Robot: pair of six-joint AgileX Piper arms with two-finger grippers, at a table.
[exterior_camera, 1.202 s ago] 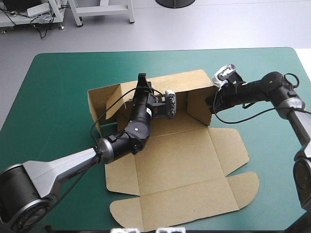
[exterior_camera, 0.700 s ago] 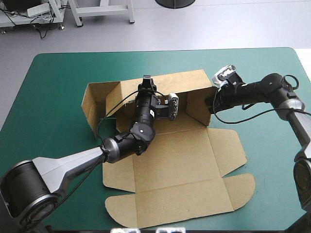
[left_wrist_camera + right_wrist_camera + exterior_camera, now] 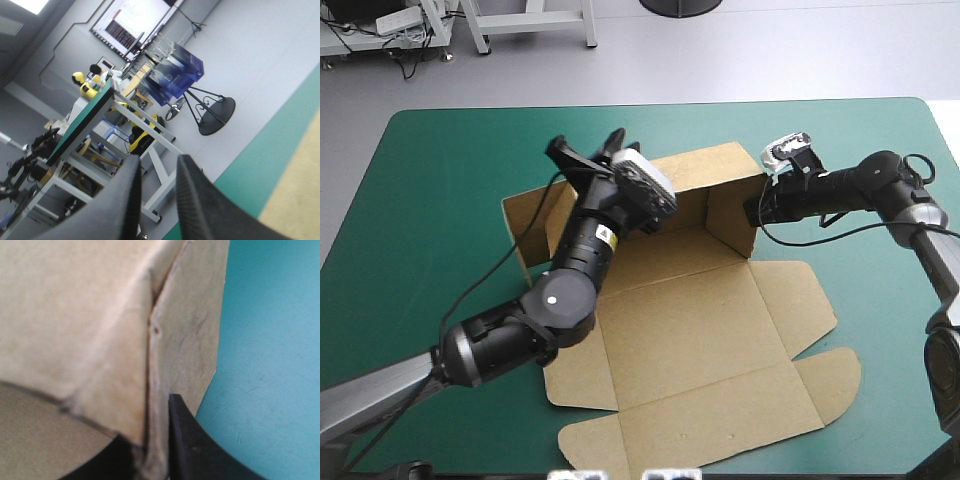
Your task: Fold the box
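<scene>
Right end effector (image 3: pixel 753 209) is clamping the raised right corner of the brown box (image 3: pixel 690 330), which is sitting at the middle of the worktop (image 3: pixel 430 180). Left end effector (image 3: pixel 588 142) is hovering released above the back wall. Far walls are standing; near panels are lying flat, awaiting folding.

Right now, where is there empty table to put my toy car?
Bare teal-green cover lies between the table's left edge and the box, and in a strip beyond its back wall. Another patch is by the near right corner, beside the rounded flap. Crowded: the back wall, with the left gripper above and the right gripper pinching a corner.
</scene>
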